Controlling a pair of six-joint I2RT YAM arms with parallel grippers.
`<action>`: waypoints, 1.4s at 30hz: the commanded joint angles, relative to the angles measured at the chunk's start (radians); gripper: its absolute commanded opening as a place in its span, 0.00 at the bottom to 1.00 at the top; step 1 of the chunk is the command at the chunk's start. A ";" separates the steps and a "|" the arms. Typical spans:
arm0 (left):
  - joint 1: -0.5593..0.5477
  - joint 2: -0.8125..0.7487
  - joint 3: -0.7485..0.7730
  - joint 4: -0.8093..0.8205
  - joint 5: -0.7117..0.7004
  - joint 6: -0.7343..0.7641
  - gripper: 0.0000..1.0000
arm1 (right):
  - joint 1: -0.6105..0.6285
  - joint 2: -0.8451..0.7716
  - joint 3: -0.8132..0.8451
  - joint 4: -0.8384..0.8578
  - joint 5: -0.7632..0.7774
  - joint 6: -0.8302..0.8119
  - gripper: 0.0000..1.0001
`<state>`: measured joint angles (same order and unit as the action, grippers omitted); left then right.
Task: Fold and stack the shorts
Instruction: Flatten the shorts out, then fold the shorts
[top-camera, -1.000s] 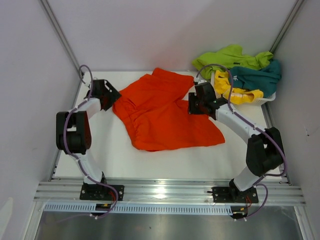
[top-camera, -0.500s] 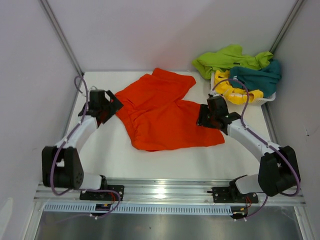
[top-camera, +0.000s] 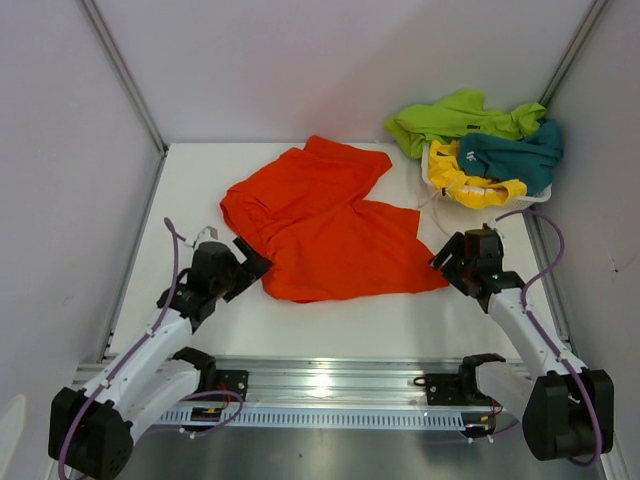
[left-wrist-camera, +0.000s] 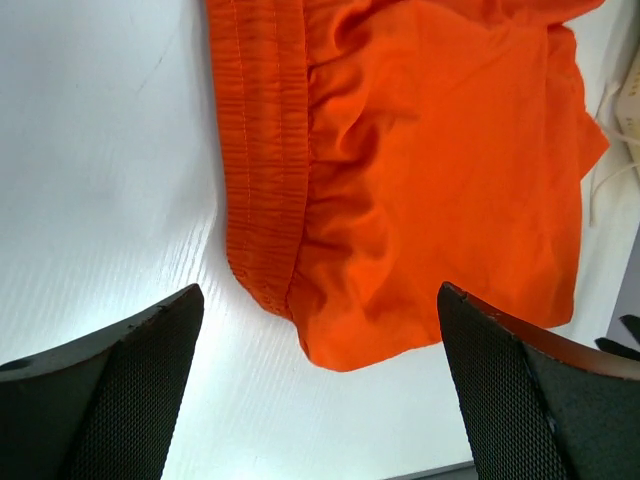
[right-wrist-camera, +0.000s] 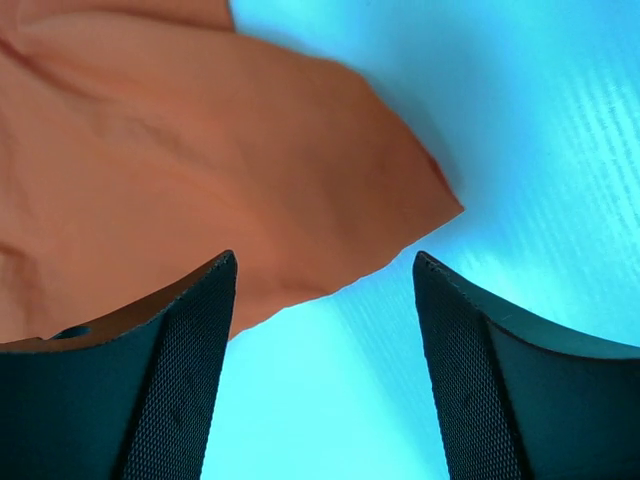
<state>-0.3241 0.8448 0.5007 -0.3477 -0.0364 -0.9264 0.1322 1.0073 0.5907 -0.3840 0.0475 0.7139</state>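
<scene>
From above, the orange shorts (top-camera: 325, 225) lie spread open on the worktop (top-camera: 340, 325), between the left tool (top-camera: 256, 257) and the right tool (top-camera: 446, 256), each tool just beside one near corner. I judge that no fold is made yet. The other shorts (top-camera: 515, 155), lime, teal and yellow, are heaped on the basket (top-camera: 538, 197) beyond the right tool.

Left wrist view: its fingers (left-wrist-camera: 100, 390) are wide and empty, the waistband just ahead.

Right wrist view: its fingers (right-wrist-camera: 130, 370) are wide and empty, a hem corner ahead. All folding and stacking remains.
</scene>
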 joint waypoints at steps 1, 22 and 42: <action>-0.067 -0.021 -0.025 -0.020 -0.062 -0.032 0.99 | -0.026 0.013 0.003 0.005 0.035 -0.025 0.72; -0.217 0.083 -0.174 0.122 -0.059 -0.319 0.99 | -0.089 0.145 -0.181 0.266 -0.022 0.145 0.64; -0.311 -0.040 -0.197 0.131 -0.143 -0.489 0.97 | -0.068 0.215 -0.003 0.182 0.164 0.130 0.00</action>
<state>-0.6056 0.7952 0.3061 -0.2783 -0.1390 -1.3605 0.0566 1.2488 0.5133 -0.1661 0.1417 0.8600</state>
